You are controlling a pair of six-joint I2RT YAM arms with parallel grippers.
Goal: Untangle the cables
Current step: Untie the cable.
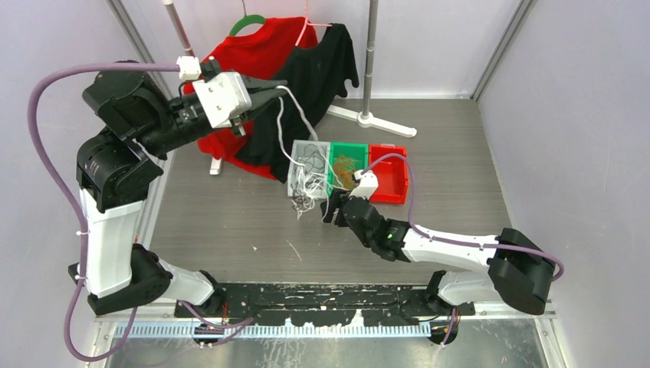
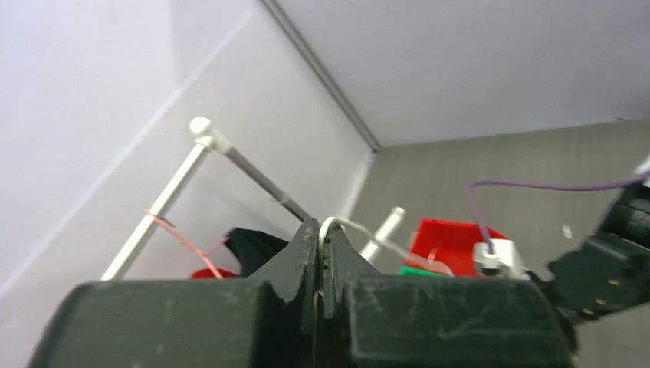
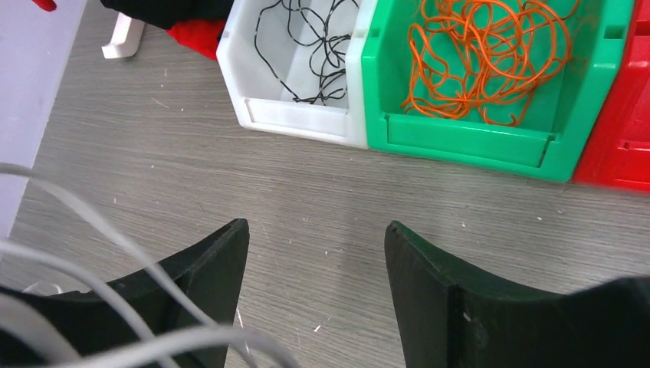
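One white cable (image 2: pixel 345 223), pinched in the raised left jaws, slants down to its tangle (image 1: pixel 303 198) hanging in the air (image 1: pixel 230 222), just left of the spread, nearer right jaws.

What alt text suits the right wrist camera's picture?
The right pincer, open, hovers over a grey table, white cable strands crossing one finger. Beyond it sit a white bin of black cables, a green bin of orange cables and a red bin.

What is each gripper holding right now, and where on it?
The left gripper is shut on the white cable, pinching a bend at its top; the right gripper is open and holds nothing.
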